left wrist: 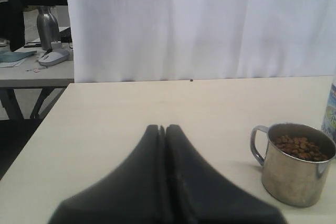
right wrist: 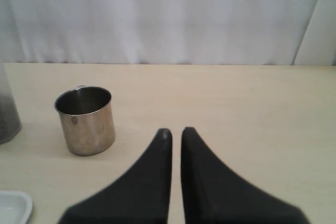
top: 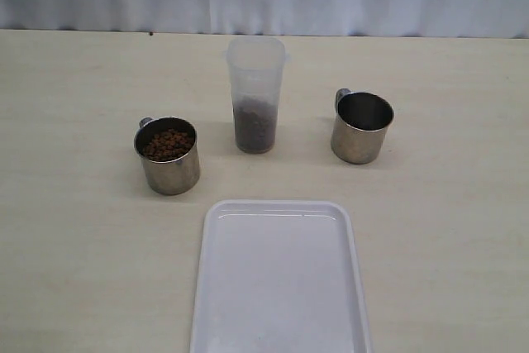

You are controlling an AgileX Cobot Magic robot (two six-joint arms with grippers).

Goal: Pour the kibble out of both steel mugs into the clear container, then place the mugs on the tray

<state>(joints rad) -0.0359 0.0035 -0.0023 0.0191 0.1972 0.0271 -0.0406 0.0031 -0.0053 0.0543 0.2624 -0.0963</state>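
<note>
Left claw [left wrist: 165, 129] clenched on nothing | right claw [right wrist: 176, 132] the same | kibble mug [top: 168, 163] stands upright at 9 o'clock of clear container [top: 256, 80], handle [top: 145, 122] at 10 o'clock | left arm is nearer, I judge | tray [top: 281, 287] at 6 o'clock

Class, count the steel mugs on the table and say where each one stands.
2. The left steel mug, holding kibble, stands left of the clear container; the right steel mug stands right of it. None appears hidden.
</note>
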